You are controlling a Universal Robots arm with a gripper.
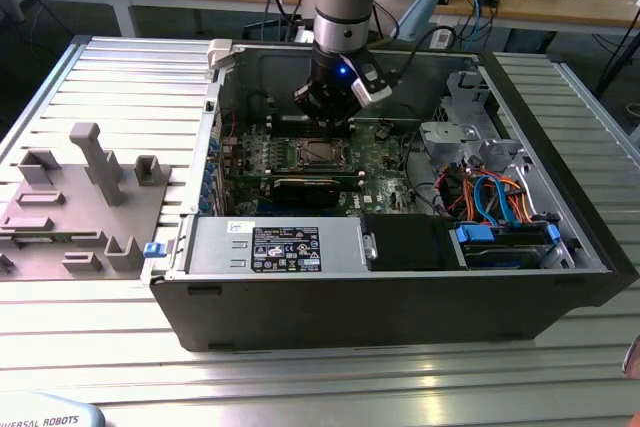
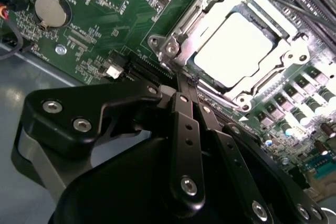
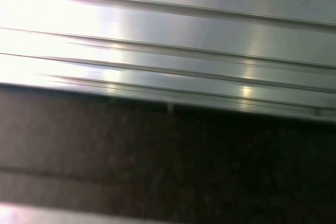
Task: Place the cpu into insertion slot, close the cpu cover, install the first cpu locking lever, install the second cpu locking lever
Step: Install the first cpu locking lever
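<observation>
Black two-fingered gripper (image 1: 326,115) hanging inside the open dark-grey computer case (image 1: 400,287), just at 12 o'clock of the small square insertion slot with the shiny metal rim (image 1: 318,153) on the green circuit board (image 1: 385,162) in the exterior view. Fingers drawn together to a narrow tip in the second wrist view (image 2: 185,88), clamped on nothing, tip close beside the socket's corner near the thin wire locking lever (image 2: 176,73). Small flat square cpu with the silver-grey metal top (image 2: 233,43) seated in the slot, at 1 o'clock of the fingertips. Thin silvery metal cpu cover frame (image 2: 202,11) lying down around the chip, square window showing its top. Round silver coin battery (image 2: 50,10) at 10 o'clock of the gripper on the board. Ribbed aluminium table (image 3: 168,40) bright in the first wrist view. Grey plastic fixture tray (image 1: 75,207) at 9 o'clock of the case in the exterior view
</observation>
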